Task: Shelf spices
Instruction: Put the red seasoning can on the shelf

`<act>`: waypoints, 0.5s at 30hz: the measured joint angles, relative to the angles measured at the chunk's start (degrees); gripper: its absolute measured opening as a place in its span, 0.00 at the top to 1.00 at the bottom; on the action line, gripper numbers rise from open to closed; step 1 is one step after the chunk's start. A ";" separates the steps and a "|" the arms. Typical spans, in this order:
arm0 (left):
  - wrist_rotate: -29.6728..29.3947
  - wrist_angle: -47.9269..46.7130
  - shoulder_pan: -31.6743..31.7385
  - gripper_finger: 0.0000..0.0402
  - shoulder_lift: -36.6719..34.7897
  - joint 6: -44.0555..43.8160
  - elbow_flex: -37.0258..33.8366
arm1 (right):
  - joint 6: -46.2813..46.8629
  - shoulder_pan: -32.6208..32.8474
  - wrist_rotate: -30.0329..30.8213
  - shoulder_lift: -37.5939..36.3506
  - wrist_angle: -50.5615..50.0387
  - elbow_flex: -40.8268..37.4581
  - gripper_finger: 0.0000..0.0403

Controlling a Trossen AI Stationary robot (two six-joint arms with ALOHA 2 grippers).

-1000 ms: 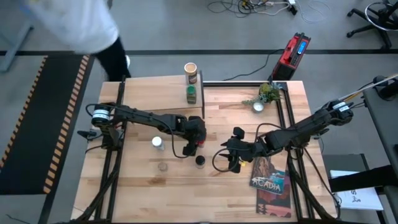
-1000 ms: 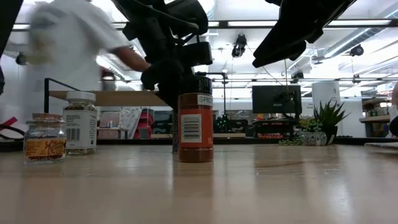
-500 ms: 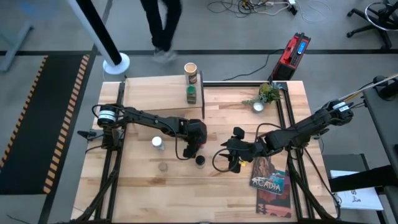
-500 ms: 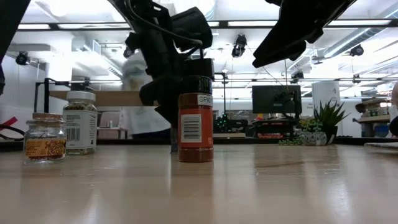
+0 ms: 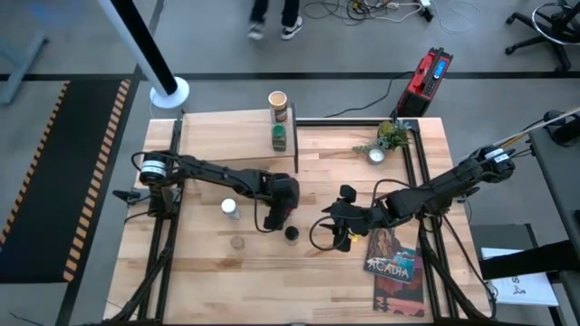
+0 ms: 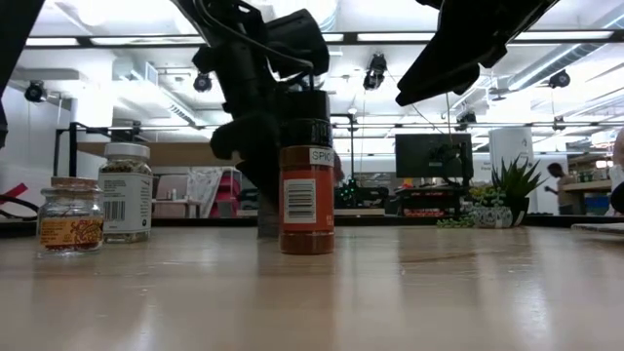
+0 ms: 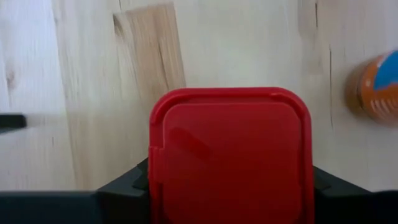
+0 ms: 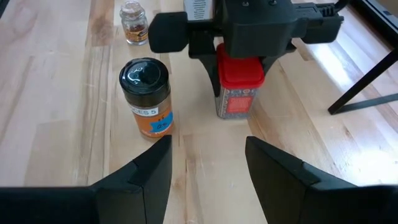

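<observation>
The red square tin (image 8: 235, 99) stands upright near the table's middle, and my left gripper (image 5: 275, 215) is shut on its red lid (image 7: 230, 155) from above. The dark-capped brown jar (image 5: 291, 234) stands just to the tin's near right. The white-capped clear jar (image 5: 230, 207) stands to its left. The green-lidded jar (image 5: 279, 138) and the tan canister (image 5: 278, 101) stand at the right end of the shelf (image 5: 227, 136). My right gripper (image 5: 340, 234) is open, low over the table right of the brown jar (image 8: 146, 96). My left gripper pinches the tin's red lid between its two fingers (image 7: 134, 183), one on each of two opposite sides (image 7: 155, 174). The fingers come from above, pointing down. The tin stays upright, and its base (image 8: 233, 114) looks to be on the tabletop.
A small clear jar (image 5: 237, 242) stands near the front, left of the brown jar. The potted plant (image 5: 385, 140) is at the far right and the Acadia book (image 5: 394, 263) at the near right. Bare wood lies along the near left.
My left gripper has shifted a little toward the table's left and near edges, staying over the red tin. A person behind the table's far edge has walked off.
</observation>
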 joint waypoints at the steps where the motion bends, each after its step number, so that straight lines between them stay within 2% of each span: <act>1: 0.00 -1.40 0.00 0.53 -0.24 0.00 0.26 | 0.02 0.00 0.00 0.00 -0.02 0.00 0.55; 4: -0.03 -8.53 0.00 0.54 -0.55 0.02 2.89 | 0.03 0.00 0.00 0.00 0.00 0.00 0.55; 11: -0.03 -29.63 0.00 0.53 -0.96 -1.02 13.79 | 0.11 0.00 0.00 0.00 -0.04 0.00 0.55; 15: -0.05 -36.66 0.00 0.53 -1.53 -1.92 18.18 | 0.15 0.23 0.00 0.00 -0.15 -0.07 0.55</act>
